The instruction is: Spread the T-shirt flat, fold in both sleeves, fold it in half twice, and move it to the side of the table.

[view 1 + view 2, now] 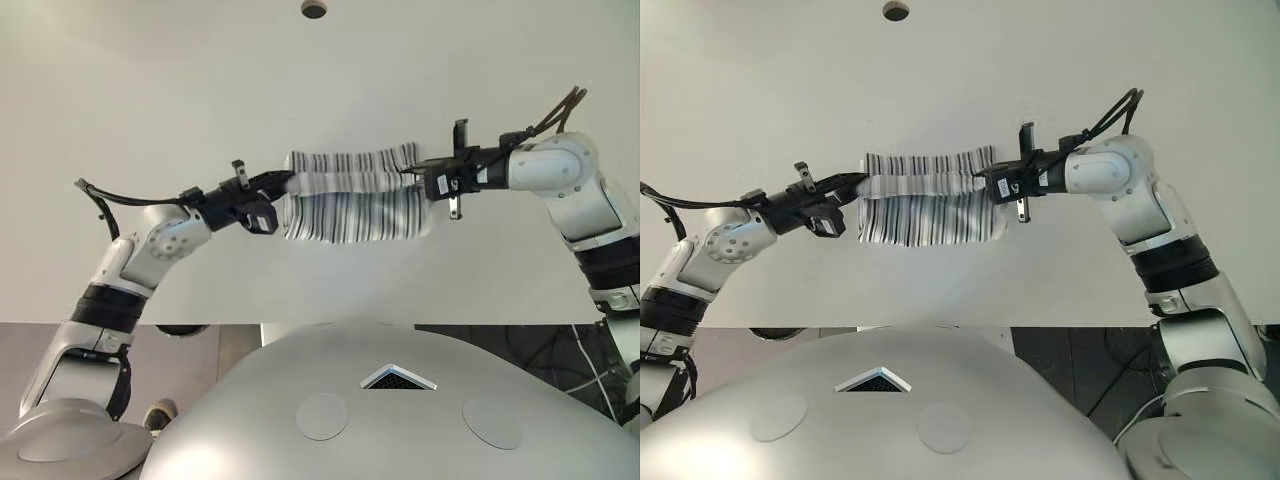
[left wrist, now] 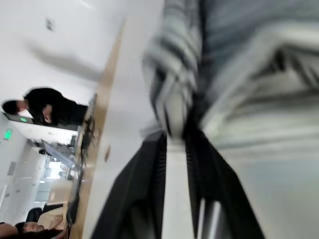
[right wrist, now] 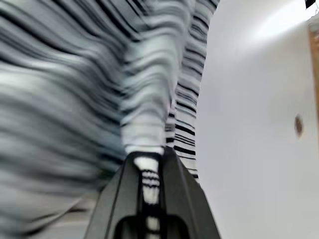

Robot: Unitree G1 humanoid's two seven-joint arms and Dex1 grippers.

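Observation:
The T-shirt (image 1: 352, 195), white with dark stripes, is a folded band held up over the middle of the white table (image 1: 320, 80), stretched between my two grippers. My left gripper (image 1: 291, 181) is shut on its left end and my right gripper (image 1: 413, 172) is shut on its right end. A lower layer of the T-shirt (image 1: 930, 220) hangs down below the taut top edge. In the left wrist view striped cloth (image 2: 174, 104) is pinched between the dark fingers (image 2: 149, 174). The right wrist view shows the striped cloth (image 3: 147, 177) clamped between its fingers (image 3: 117, 199).
A small round hole (image 1: 314, 9) sits at the far middle of the table. The table's near edge (image 1: 300, 322) runs just in front of me, with dark floor and cables (image 1: 560, 350) below on the right.

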